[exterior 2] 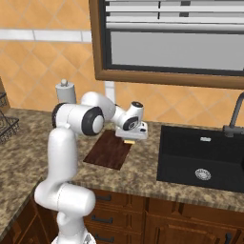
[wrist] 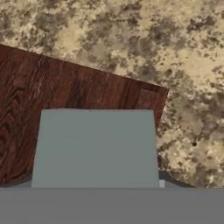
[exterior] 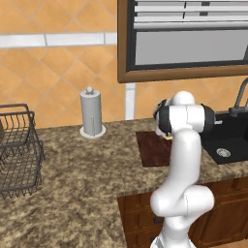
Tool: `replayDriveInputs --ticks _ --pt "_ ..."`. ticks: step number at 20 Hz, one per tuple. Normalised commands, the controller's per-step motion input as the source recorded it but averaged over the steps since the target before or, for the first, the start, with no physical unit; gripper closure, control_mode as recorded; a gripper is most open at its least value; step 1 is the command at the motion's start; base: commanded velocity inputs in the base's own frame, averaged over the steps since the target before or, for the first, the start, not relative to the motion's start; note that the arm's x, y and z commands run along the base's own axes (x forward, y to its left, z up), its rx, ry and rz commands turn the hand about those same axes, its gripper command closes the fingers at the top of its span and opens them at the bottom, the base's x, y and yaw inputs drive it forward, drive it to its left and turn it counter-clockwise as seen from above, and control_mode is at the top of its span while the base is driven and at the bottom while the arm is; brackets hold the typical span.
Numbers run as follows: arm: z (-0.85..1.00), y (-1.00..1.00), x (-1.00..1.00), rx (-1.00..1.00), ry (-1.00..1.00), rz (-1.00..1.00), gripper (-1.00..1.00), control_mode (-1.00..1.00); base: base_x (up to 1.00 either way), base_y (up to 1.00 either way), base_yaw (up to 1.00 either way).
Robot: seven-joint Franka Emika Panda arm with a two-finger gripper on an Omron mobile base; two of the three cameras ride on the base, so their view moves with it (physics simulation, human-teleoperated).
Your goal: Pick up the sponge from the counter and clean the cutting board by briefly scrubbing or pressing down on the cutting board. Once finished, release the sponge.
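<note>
Sponge (wrist: 95, 148) sitting right under the hand camera, grey-green top facing up, over the corner of the cutting board (wrist: 52, 100). From the right base view, just a sliver of yellow (exterior 2: 128, 141) peeking out beneath the gripper (exterior 2: 135, 135), down at the board's (exterior 2: 108, 149) far right corner. Looks clamped in there, but fingertips hidden behind the sponge, so honestly can't tell how tight or whether closed at all. Board lying flat on the speckled counter (exterior: 87, 169), between the paper towel holder (exterior: 91, 113) and the black sink (exterior 2: 202, 157). Wire basket (exterior: 18, 147) off at the left end. Window (exterior 2: 176, 38) above the sink, faucet (exterior 2: 234, 116) at its right edge.
</note>
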Motion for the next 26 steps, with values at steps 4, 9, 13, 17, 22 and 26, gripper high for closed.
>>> replayDriveInputs --ticks 4,9,13,17,22,26 --pt "0.01 0.0 0.66 0.0 0.0 0.0 1.0 -1.0 0.0 0.0 0.0" --pt "0.36 0.0 0.09 0.0 -0.03 0.0 1.0 -1.0 0.0 0.0 0.0" --pt "0.68 0.0 -0.4 0.0 -0.12 0.0 1.0 -1.0 0.0 0.0 0.0" --pt "0.71 0.01 -0.61 0.0 -0.16 0.0 1.0 -1.0 0.0 0.0 0.0" --pt "0.6 0.14 -0.94 0.0 -0.12 0.0 1.0 -1.0 0.0 0.0 0.0" --pt "0.45 0.87 -0.89 0.0 -0.04 0.0 1.0 -1.0 0.0 0.0 0.0"
